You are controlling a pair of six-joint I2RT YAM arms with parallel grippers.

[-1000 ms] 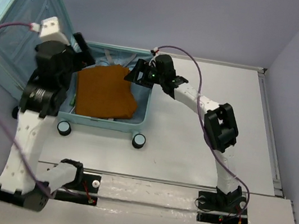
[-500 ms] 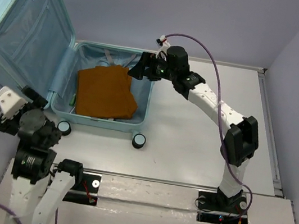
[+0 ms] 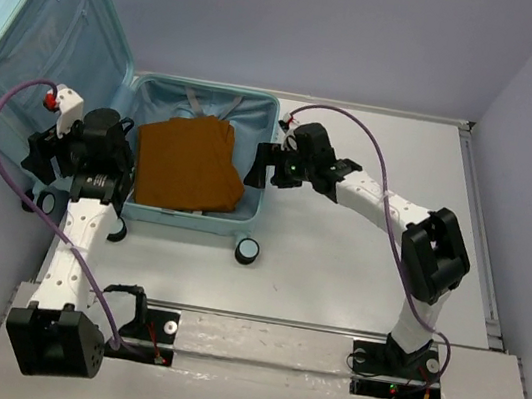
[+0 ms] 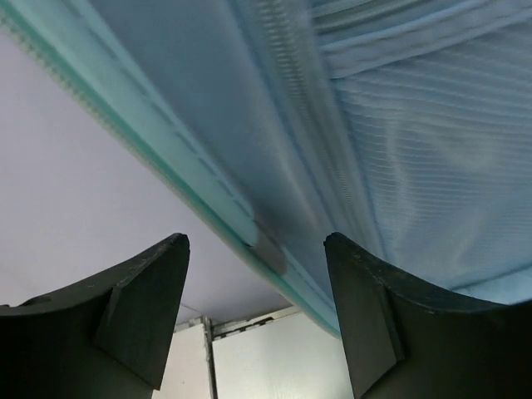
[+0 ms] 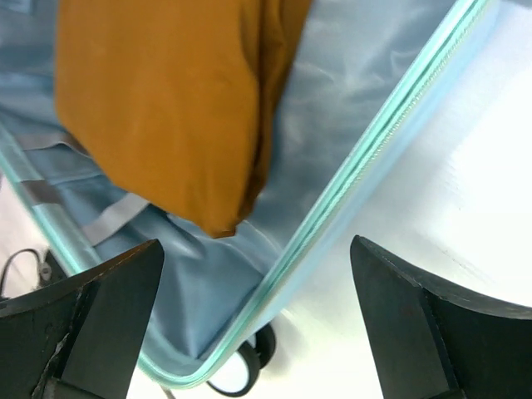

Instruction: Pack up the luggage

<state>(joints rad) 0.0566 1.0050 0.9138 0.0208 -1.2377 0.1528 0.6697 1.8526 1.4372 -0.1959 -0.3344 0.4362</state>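
- Luggage (image 3: 58,45) lies open at the far left corner of the surface (image 3: 337,261). Its base is flat and its lid (image 3: 33,11) is tilted up past the left edge. A folded brown garment (image 3: 186,162) lies inside the base.
- We judge the step in hand to be closing the lid, since the garment is already in and both arms sit at the shell.
- The left end effector (image 3: 46,150) is spread wide and holds nothing. In its wrist view the lid's rim (image 4: 208,199) runs between the fingers without touching either.
- The right end effector (image 3: 263,164) is also wide and empty, over the base's right wall. Its wrist view shows that rim (image 5: 366,158) between the fingers with the garment just inside. We cannot tell whether it touches the rim.
- To do this well, we would have the left end effector take the lid by its rim, or push from behind it, and swing it toward the right edge in a slow arc about the hinge.
- We would use the right end effector to steady the base, because the case may slide.
- We would pull the right fingers (image 5: 108,307) clear before the lid lands.
- We would check that the garment's corner sits inside the rim so that no cloth catches in the seam.
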